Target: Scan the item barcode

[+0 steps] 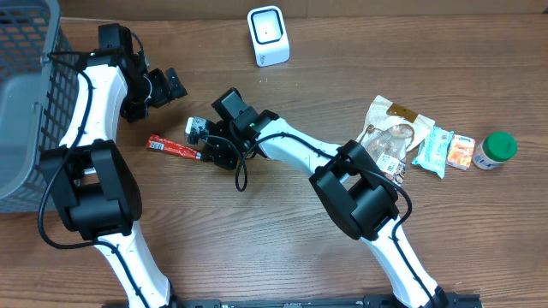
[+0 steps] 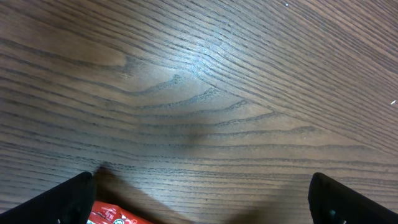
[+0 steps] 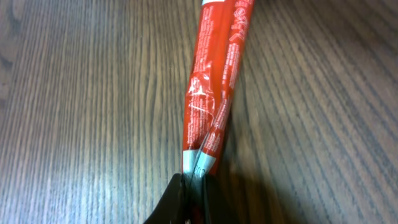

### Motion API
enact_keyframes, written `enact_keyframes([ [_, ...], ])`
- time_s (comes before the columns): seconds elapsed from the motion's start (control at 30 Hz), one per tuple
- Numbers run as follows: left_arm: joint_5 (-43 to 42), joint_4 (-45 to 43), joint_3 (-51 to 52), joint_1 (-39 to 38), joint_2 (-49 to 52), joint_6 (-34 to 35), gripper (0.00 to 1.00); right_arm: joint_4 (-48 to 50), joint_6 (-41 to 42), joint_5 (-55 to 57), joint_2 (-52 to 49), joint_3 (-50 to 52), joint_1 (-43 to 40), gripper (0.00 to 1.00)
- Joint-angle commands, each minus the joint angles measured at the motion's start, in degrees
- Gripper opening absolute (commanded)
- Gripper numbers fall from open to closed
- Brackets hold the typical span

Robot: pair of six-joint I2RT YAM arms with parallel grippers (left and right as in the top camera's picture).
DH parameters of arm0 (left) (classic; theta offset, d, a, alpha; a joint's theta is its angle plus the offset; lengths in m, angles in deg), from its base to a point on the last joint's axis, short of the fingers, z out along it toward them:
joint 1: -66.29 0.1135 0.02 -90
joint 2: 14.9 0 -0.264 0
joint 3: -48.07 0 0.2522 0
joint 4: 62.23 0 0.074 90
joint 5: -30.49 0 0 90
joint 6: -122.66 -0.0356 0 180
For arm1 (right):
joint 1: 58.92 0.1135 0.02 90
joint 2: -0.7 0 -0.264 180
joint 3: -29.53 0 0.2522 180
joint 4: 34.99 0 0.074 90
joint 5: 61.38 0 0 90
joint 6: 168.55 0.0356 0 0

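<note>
Overhead and wrist views of a brown wood-grain counter (image 1: 282,248). The long red plastic stick packet (image 1: 168,146) with white print lies left of centre. The right hand (image 1: 204,147) is clamped on its clear sealed right end, the black fingers (image 3: 177,196) pinched together on the seal. The left hand (image 1: 163,85) hangs just to the far side of the packet, spread wide over bare wood, with one corner of the packet beside its left fingertip (image 2: 62,199). A white box-shaped barcode scanner (image 1: 268,36) stands at the far centre, well apart from the packet. A grey plastic mesh basket (image 1: 26,103) at far left shows its plain grey floor. At right lie a tan printed snack pouch (image 1: 396,128), a pale blue-and-white wrapper (image 1: 432,150), an orange packet (image 1: 462,152) and a white jar with a green lid (image 1: 495,148), lid on, contents hidden.
</note>
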Motion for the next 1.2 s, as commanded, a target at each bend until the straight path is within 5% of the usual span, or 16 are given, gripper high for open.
enact_keyframes([
  [0.0,-0.70,-0.02,-1.22,-0.11,-2.16,-0.87,1.00,-2.95,-0.02,1.42,0.42,0.59,-0.79,0.04],
  [0.7,-0.70,-0.02,-1.22,-0.07,-2.16,-0.87,1.00,-40.30,-0.17,11.72,14.01,0.55,-22.84,0.04],
  [1.03,-0.70,-0.02,-1.22,-0.22,-2.16,-0.87,1.00,-46.95,0.00,8.87,14.01,0.55,-24.61,0.04],
  [1.17,-0.70,-0.02,-1.22,-0.20,-2.16,-0.87,0.99,-48.19,0.00,-0.79,14.01,0.55,-23.65,0.26],
])
